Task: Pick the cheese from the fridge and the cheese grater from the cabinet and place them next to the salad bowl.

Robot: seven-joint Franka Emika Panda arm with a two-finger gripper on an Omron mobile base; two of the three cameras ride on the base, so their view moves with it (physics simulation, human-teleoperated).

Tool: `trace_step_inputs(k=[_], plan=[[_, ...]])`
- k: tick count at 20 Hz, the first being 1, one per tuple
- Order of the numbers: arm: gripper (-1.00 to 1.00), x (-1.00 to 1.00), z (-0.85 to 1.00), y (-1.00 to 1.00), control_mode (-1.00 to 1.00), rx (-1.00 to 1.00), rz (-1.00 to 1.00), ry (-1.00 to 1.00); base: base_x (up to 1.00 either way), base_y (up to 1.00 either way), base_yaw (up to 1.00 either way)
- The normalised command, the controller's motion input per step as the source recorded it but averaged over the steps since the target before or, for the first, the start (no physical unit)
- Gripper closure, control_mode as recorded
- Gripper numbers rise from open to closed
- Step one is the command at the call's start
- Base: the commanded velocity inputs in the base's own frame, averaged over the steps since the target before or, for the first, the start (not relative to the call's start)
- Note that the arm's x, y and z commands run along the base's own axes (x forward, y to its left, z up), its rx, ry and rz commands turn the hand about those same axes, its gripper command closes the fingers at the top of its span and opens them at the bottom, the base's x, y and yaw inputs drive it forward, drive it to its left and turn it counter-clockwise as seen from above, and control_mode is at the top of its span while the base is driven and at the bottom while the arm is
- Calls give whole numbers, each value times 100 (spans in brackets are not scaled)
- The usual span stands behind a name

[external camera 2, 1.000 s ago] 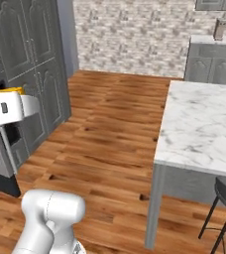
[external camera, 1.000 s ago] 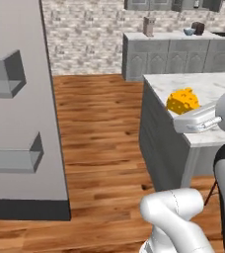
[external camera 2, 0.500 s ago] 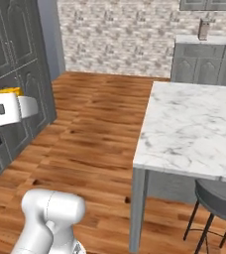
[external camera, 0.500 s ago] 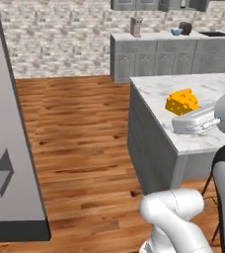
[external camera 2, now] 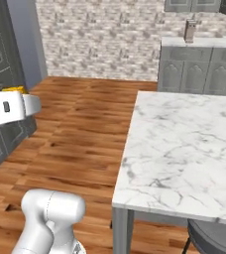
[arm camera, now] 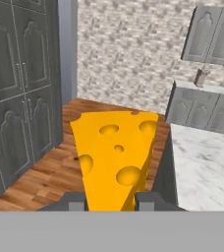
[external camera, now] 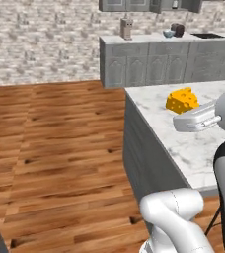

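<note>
1 cheese [arm camera: 115, 157], 1 marble island [external camera 2: 184, 149], 1 salad bowl [external camera: 168, 33], 1 toaster [external camera: 177, 30]

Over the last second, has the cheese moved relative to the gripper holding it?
No. The cheese sits at the same spot off the gripper; the marble island and far counter shifted across the view because the base drove.

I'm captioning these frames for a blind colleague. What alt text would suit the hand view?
A yellow-orange wedge of cheese with round holes is held between the gripper's two dark fingers, close to the camera. Behind it lie a wooden floor, tall grey cabinets, a stone-tiled wall and a white marble counter.
</note>
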Motion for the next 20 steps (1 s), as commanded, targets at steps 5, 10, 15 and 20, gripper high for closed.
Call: trace_step_inputs(k=[5,10,15,20], plan=[[100,0,0,0,100,0,0,0,100,12,-10],[100,0,0,0,100,0,0,0,88,8,1],[100,0,0,0,100,0,0,0,32,37,22],[100,0,0,0,100,0,0,0,4,53,34]])
